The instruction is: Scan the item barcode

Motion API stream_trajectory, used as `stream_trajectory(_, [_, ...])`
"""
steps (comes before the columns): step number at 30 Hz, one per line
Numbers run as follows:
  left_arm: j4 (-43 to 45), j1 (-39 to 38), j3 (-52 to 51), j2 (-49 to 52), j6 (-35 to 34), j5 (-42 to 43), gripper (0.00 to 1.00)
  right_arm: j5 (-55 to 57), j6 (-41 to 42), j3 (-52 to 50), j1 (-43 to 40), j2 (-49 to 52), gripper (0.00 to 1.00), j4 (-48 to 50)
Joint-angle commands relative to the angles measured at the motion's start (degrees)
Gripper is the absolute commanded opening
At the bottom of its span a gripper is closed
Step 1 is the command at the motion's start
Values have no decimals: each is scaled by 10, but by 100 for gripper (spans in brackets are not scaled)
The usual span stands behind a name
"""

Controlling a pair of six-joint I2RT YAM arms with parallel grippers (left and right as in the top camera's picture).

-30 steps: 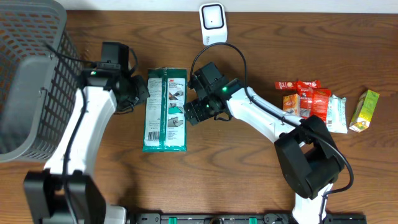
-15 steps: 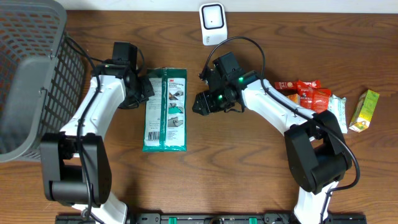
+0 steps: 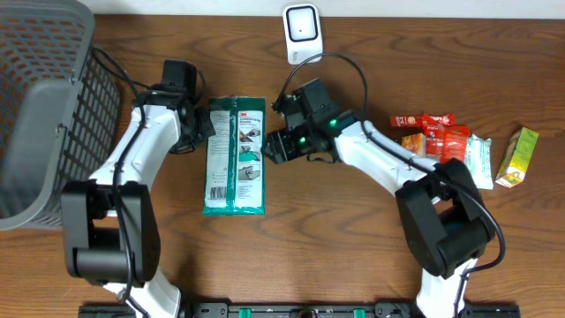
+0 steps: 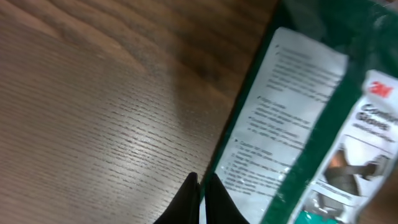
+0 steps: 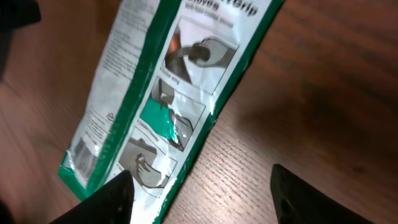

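Brown wood-grain tabletop (image 3: 353,230), matte, fills the overhead view.

Step (judged): approach and pick-up. Nothing is lifted and nothing faces the scanner yet.

Materials and shapes:
- Basket (image 3: 35,106), upper left of frame: slotted grey plastic with a grey rim, rigid.
- Green-and-white packet (image 3: 234,168), the item to scan: lies flat just left of centre, long axis up-down. Glossy thin film, rectangular, with printed text panels and glove pictures. It looks limp and likely to sag if held by one edge.
- Snack packets (image 3: 437,141), right of centre: a small heap of red and orange crinkled foil.
- Carton (image 3: 516,157), far right: yellow-green, boxy.
- Scanner (image 3: 302,31), top centre: small white rounded block with a dark window.

Claws:
- Left claw (image 4: 199,186): clenched on nothing, its tips just beside the packet's (image 4: 298,124) left edge, near the upper end.
- Right claw (image 5: 205,199): released, with fingers spread wide over the packet's (image 5: 168,93) right edge, and nothing between them.

Barcode: a grey patch near the packet's lower end shows in the right wrist view, too blurred to confirm.

Next move (judged): pinch the thin right edge, which needs one finger worked under the film. Then lift and turn the code side toward the scanner window.
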Motion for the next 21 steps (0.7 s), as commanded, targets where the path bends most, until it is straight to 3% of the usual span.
stream_trajectory(1, [0,-2,-8,30,-3,-16,8,28,12,-21,18,-8,68,23])
stream_trajectory(16, [21,-2,-8,112,-3,-13,8,43,47,-81,21,-8,70,88])
stream_trajectory(21, [23,-3,-8,126,-5,4,8,43,95,-94,21,-8,69,110])
